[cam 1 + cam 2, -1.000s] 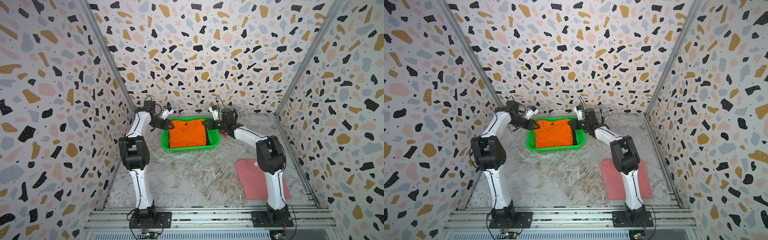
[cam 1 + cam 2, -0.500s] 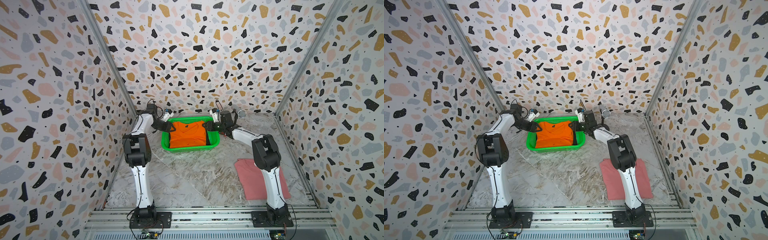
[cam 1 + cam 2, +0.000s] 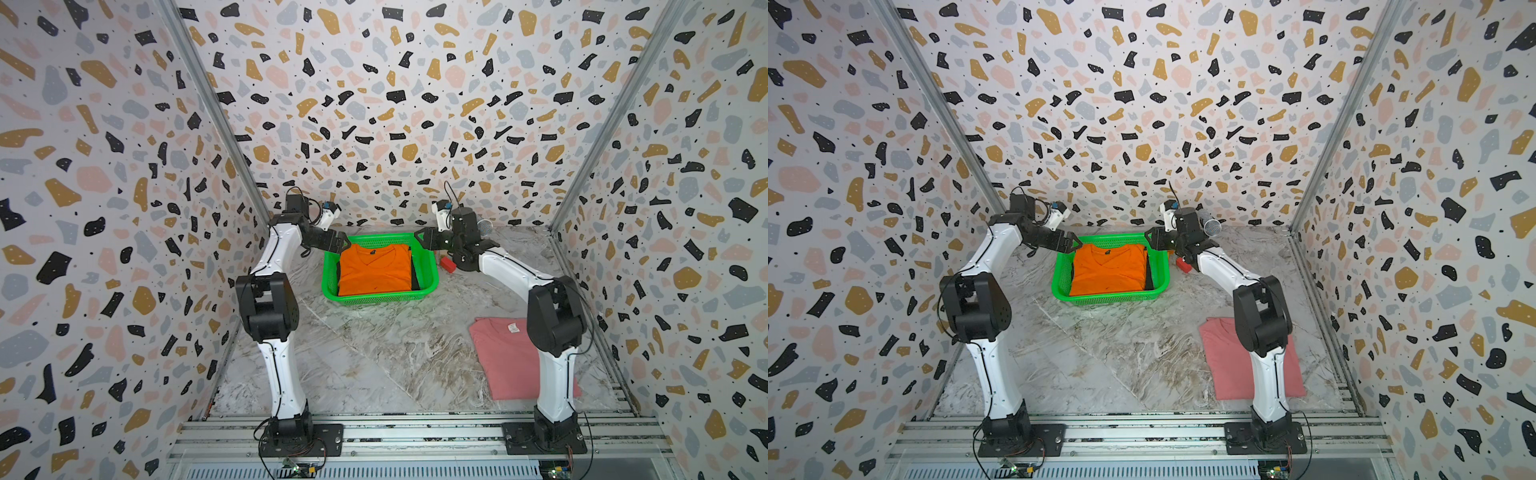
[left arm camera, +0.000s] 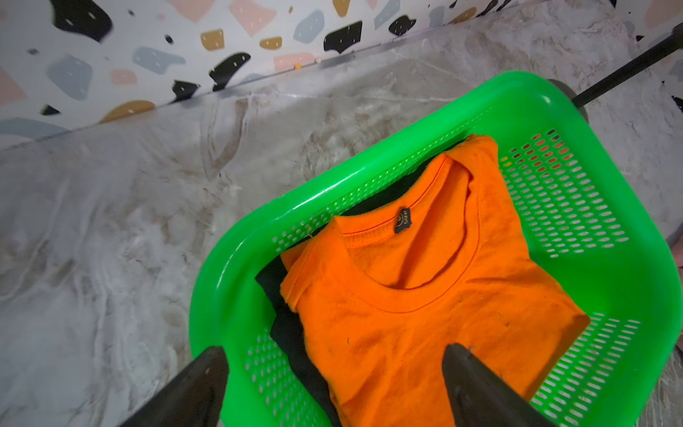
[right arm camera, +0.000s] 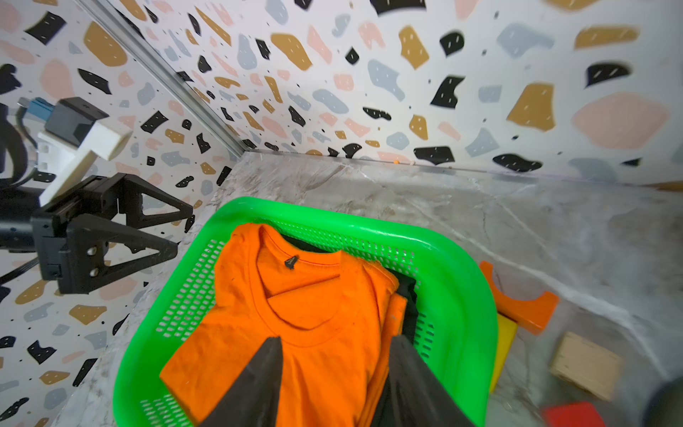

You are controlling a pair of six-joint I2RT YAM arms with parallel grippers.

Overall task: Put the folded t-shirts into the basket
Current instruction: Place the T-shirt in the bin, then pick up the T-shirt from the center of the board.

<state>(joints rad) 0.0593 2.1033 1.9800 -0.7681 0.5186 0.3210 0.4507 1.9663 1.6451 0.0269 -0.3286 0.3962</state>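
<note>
Orange shirt (image 3: 374,270) lies on the black shirt (image 4: 292,344) in the basket (image 3: 382,297), mid-frame in both top views. Left gripper (image 4: 334,351) and right gripper (image 5: 336,340) hover above its collar end, jaws spread and empty. The release looks done. Next comes a reach to the pink shirt (image 3: 507,365), lower right.

The left hand (image 3: 347,242) and right hand (image 3: 417,235) have opened, releasing the orange t-shirt (image 3: 374,270).

The basket (image 3: 380,299) is glowing bright green, its mesh walls dotted with small holes. The orange t-shirt (image 3: 374,270) is showing a vivid, plain colour, the black t-shirt (image 4: 286,331) is showing plain black, and the pink t-shirt (image 3: 507,365) is looking dusty rose. The worktop (image 3: 374,353) is showing grey-white marbling, and the enclosure walls (image 3: 395,104) are carrying white terrazzo flecked with black, ochre, pink and blue-grey.
</note>
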